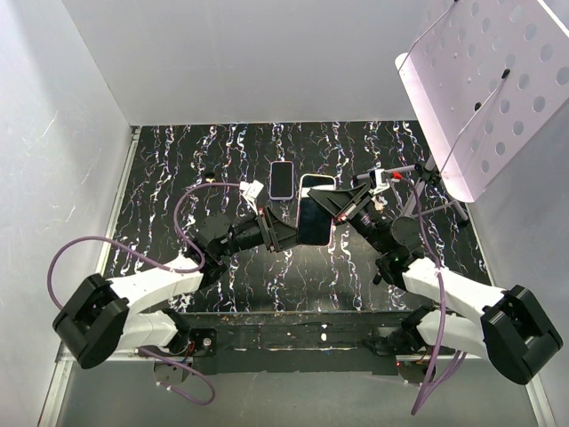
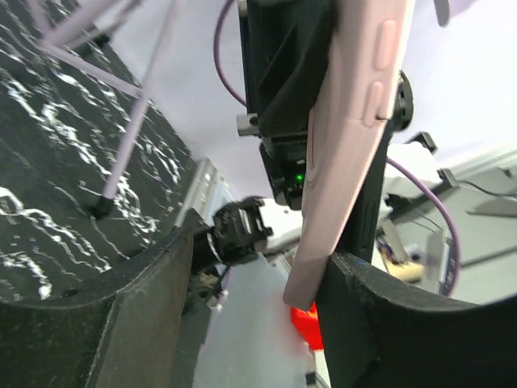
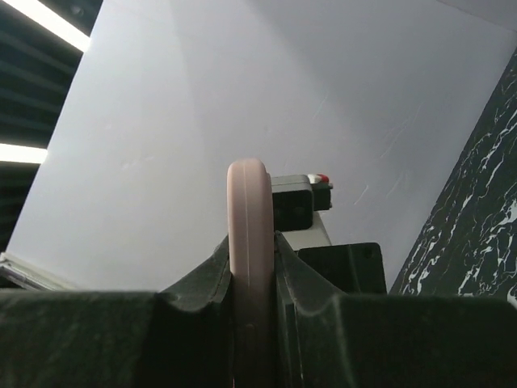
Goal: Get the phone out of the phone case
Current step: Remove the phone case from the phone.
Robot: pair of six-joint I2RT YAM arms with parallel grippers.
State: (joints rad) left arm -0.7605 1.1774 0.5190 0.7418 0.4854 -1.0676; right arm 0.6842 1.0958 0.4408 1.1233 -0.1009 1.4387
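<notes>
A phone (image 1: 311,218) with a dark screen sits in a pink case (image 1: 332,235), held up above the middle of the black marbled table (image 1: 178,169). My right gripper (image 1: 342,206) is shut on the case, which shows edge-on between its fingers in the right wrist view (image 3: 250,242). My left gripper (image 1: 289,233) is open at the phone's left side. In the left wrist view the case (image 2: 347,145) hangs between the wide-apart fingers, its lower corner against the right finger (image 2: 380,323); the left finger (image 2: 137,323) is well apart from it.
One other phone lies on the table behind the held one, on the left. A white perforated board (image 1: 484,80) on a thin-legged stand (image 1: 436,209) stands at the back right. White walls enclose the table.
</notes>
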